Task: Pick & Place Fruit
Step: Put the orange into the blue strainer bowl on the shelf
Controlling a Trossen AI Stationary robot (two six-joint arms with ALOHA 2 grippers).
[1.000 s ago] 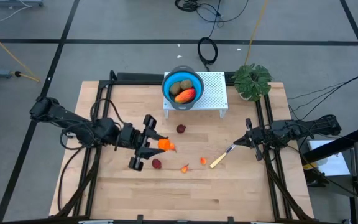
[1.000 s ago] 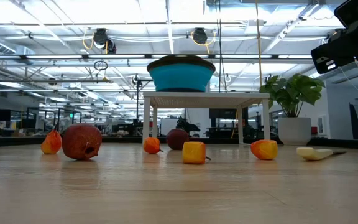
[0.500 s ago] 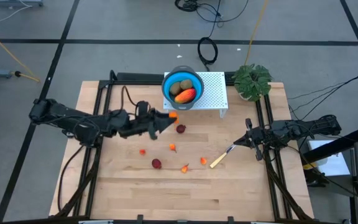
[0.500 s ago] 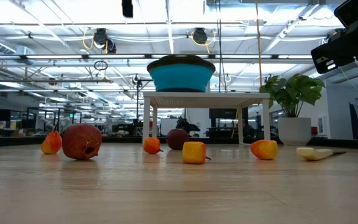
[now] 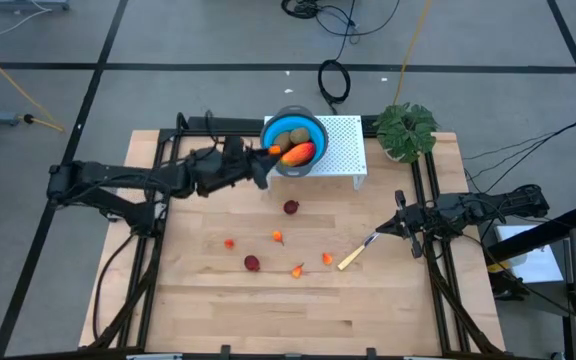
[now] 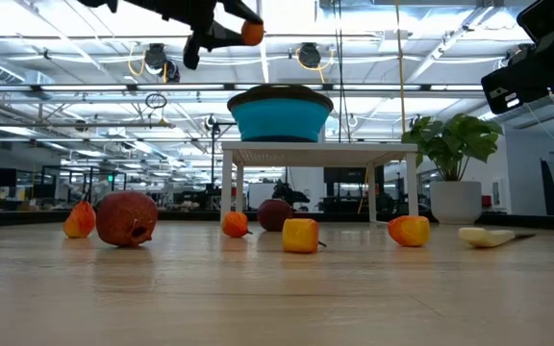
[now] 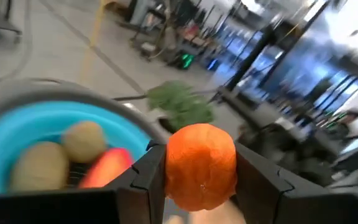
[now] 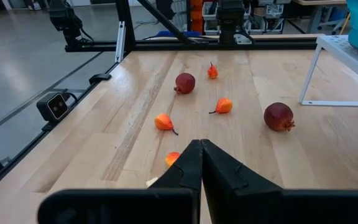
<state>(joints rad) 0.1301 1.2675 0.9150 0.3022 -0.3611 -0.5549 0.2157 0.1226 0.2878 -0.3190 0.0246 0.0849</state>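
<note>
One orange fruit (image 7: 201, 165) sits clamped in my left gripper (image 7: 197, 177), raised beside the blue bowl (image 5: 293, 146) for dropping; right gripper (image 8: 199, 163) waits shut

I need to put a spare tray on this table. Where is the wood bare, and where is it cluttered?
Bare wood: the near strip of the table below the dark red ball, and the left part beside the left arm. Crowded: the middle, with scattered orange bits, and the knife by the right gripper. The blue bowl fills the white stand.

orange bits (image 5: 278, 237): 5 | red balls (image 5: 291, 207): 2 | green ovals (image 5: 290, 139): 2 | long piece (image 5: 299, 153): 1
</note>
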